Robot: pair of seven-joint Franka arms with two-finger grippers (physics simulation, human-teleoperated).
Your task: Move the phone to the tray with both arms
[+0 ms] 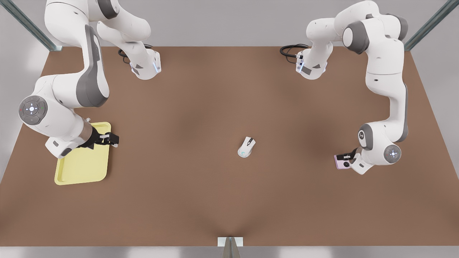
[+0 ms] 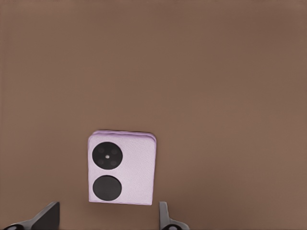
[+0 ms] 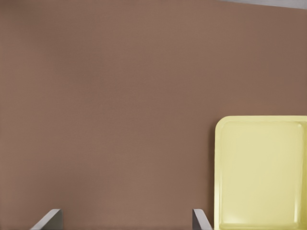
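Spanning the scene, a matte brown table point(image 1: 200, 107) meets grey walls. Over the rimmed yellow tray point(image 1: 77, 168), partly hidden by its arm, the right claw point(image 1: 112, 139) hangs open. A white mouse point(image 1: 246, 147) lies mid-table. The left claw point(image 1: 346, 158), spread open, covers part of the flat pink phone point(image 2: 122, 168) lying on the table.

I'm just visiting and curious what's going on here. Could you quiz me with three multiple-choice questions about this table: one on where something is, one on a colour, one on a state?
1. Where is the phone?
A. On the tray
B. On the table at the front view's right
C. Beside the mouse

2. What colour is the tray?
A. Pale yellow
B. Blue
C. Red

3. The left end effector is:
A. Open over the phone
B. Shut on the mouse
C. Holding the tray

Answers: B, it lies under the far arm; A, plainly yellow; A, fingers apart either side. The right end effector waits open by the tray; mouse mid-table.
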